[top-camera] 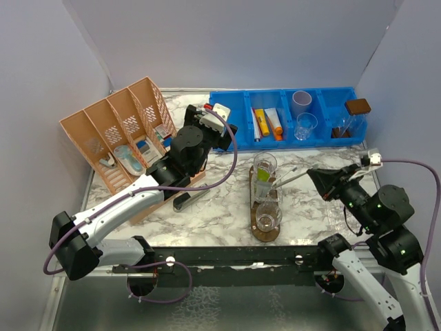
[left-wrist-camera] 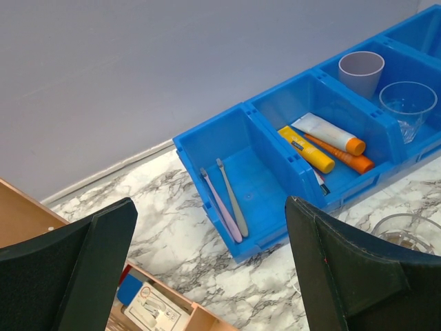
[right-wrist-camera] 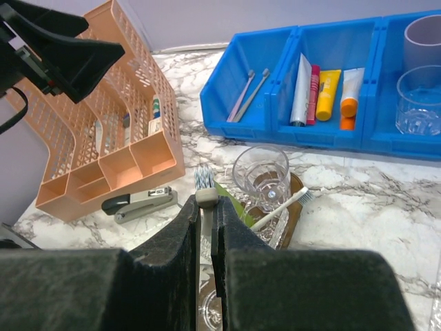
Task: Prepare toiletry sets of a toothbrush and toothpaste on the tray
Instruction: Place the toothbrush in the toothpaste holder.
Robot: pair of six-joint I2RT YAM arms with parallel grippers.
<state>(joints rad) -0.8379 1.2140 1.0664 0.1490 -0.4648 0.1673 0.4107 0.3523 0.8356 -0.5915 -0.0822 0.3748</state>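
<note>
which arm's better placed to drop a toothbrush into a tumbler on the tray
Right. The right gripper is shut on a toothbrush just above the tumblers on the tray. The left gripper is open and empty, over by the blue bin.

- The left gripper [left-wrist-camera: 210,276] faces the bin [left-wrist-camera: 207,148]. The spare toothbrushes [left-wrist-camera: 227,203] lie in the compartment straight ahead of it, the tubes [left-wrist-camera: 324,145] in the next compartment to the right, and the cups [left-wrist-camera: 362,69] further right.
- The basket [left-wrist-camera: 21,221] sits at its lower left.
- The right gripper [right-wrist-camera: 207,214], with the held toothbrush [right-wrist-camera: 204,181] between its fingers, hangs over the tray [right-wrist-camera: 296,193], where the tumblers [right-wrist-camera: 260,172] stand in a row.
- The stapler [right-wrist-camera: 138,202] lies to its left, before the basket; the bin lies beyond the tray.
</note>
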